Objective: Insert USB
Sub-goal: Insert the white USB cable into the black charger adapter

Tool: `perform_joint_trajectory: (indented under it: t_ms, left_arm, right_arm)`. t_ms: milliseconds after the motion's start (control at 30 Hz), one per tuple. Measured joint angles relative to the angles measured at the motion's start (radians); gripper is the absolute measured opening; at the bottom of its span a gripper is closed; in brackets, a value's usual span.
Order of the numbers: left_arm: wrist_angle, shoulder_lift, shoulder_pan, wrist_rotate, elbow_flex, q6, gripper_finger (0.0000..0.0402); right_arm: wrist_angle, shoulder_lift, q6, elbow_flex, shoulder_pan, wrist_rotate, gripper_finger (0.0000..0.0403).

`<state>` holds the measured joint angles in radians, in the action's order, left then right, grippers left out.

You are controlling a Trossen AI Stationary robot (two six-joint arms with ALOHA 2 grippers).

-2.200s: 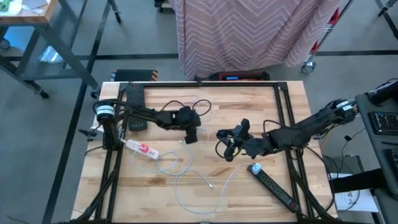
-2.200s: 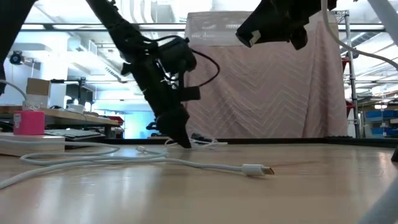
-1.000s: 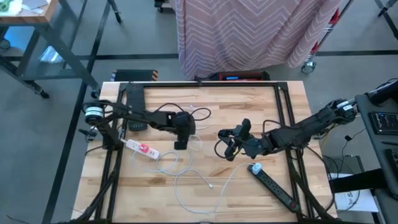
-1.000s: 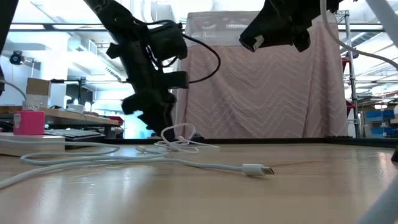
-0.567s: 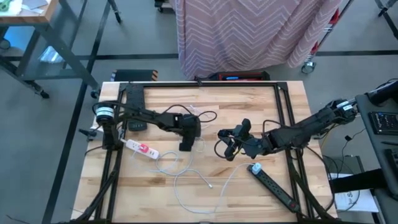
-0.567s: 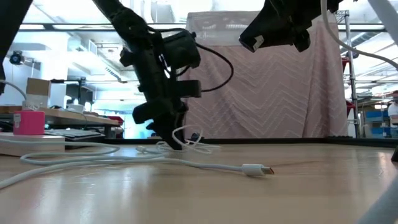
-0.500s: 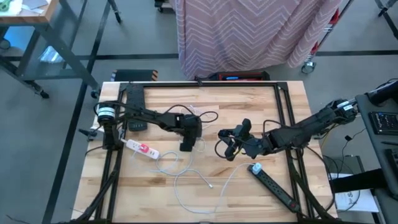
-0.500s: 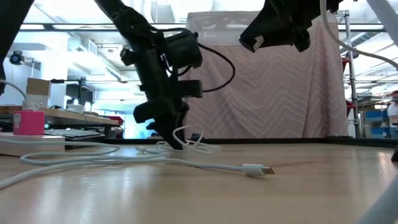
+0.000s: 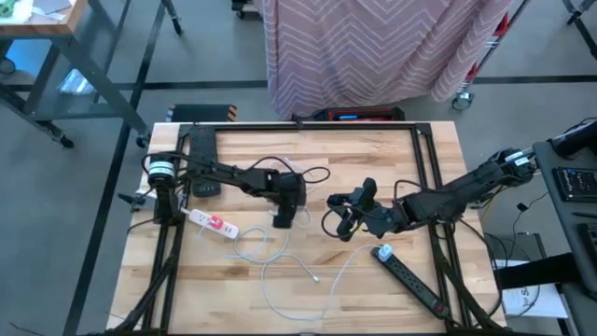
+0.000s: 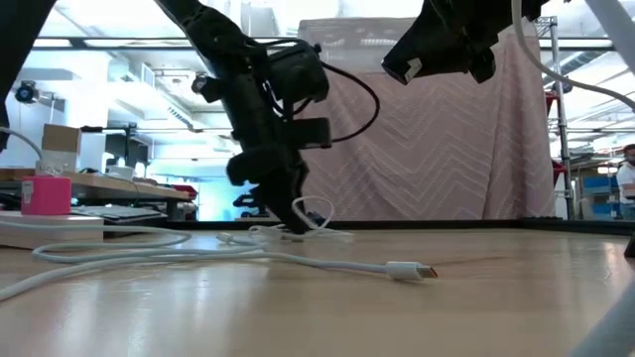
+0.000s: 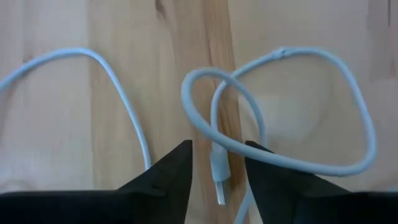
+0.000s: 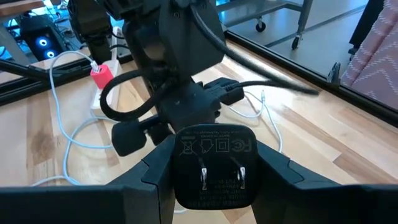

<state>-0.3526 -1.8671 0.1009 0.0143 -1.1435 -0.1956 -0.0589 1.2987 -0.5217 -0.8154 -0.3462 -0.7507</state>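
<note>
A white USB cable point(image 9: 280, 252) lies in loose loops on the wooden table. One plug end point(image 11: 219, 180) rests flat between the open fingers of my left gripper point(image 11: 217, 171), which points down at the table's middle point(image 9: 283, 217); the fingers stand either side of the plug. Another, longer cable's plug point(image 10: 412, 270) lies nearer the near edge. My right gripper point(image 9: 340, 224) hovers right of it, shut on a black charger block point(image 12: 214, 149). My right gripper pinches the black charger block between its two fingers point(image 12: 155, 171), one on each side face point(image 12: 177, 168). The block's two metal prongs point(image 12: 221, 177) face back toward the wrist. The block is lifted clear of the table point(image 10: 437, 45).
A white power strip with a pink charger plugged in lies left of the cable. A black power strip point(image 9: 410, 278) lies slantwise near the right near corner. A black frame point(image 9: 298, 126) borders the table. A striped curtain point(image 9: 373, 47) hangs beyond the far edge.
My left gripper has moved toward the table's near edge and stayed low over the cable loop, its fingertips now at table height around the plug end. The small loop beside it has shifted a little. The right arm has kept still.
</note>
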Motion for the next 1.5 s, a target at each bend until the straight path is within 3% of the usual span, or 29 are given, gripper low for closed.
perform_joint_trajectory:
  t_ms: [233, 400, 533, 700, 900, 1033, 1200, 1367, 1500]
  left_arm:
    - [0.043, 0.000, 0.001, 0.000, 0.020, 0.048, 0.0143]
    - [0.099, 0.000, 0.001, 0.004, 0.053, 0.086, 0.0130]
    - [0.140, 0.002, 0.000, 0.030, 0.081, 0.103, 0.0101]
    - [0.180, 0.008, -0.009, 0.029, 0.109, 0.128, 0.0017]
    - [0.308, 0.104, -0.037, 0.004, 0.215, 0.230, 0.0007]
    - [0.581, 0.299, -0.035, -0.002, 0.413, 0.363, 0.0006]
    - [1.245, 0.501, -0.037, -0.003, 0.747, 0.558, 0.0004]
    - [1.745, 0.503, -0.035, -0.006, 0.938, 0.660, 0.0003]
    - [1.922, 0.480, -0.037, 0.025, 0.954, 0.688, 0.0003]
  right_arm:
    - [0.001, 0.000, 0.000, 0.000, 0.000, 0.000, 0.0134]
    - [0.001, 0.000, -0.001, 0.000, 0.000, 0.000, 0.0131]
    - [0.002, 0.000, -0.001, 0.000, 0.000, 0.000, 0.0132]
    - [0.002, 0.000, 0.000, 0.000, 0.000, 0.000, 0.0132]
    - [0.000, 0.000, 0.009, 0.000, -0.001, 0.004, 0.0131]
    - [-0.003, 0.002, 0.010, 0.001, -0.003, 0.028, 0.0131]
    - [0.060, 0.035, 0.035, 0.002, -0.002, 0.050, 0.0131]
    - [0.300, 0.110, 0.181, 0.002, 0.022, 0.167, 0.0131]
    - [0.586, 0.224, 0.351, -0.002, 0.040, 0.263, 0.0131]
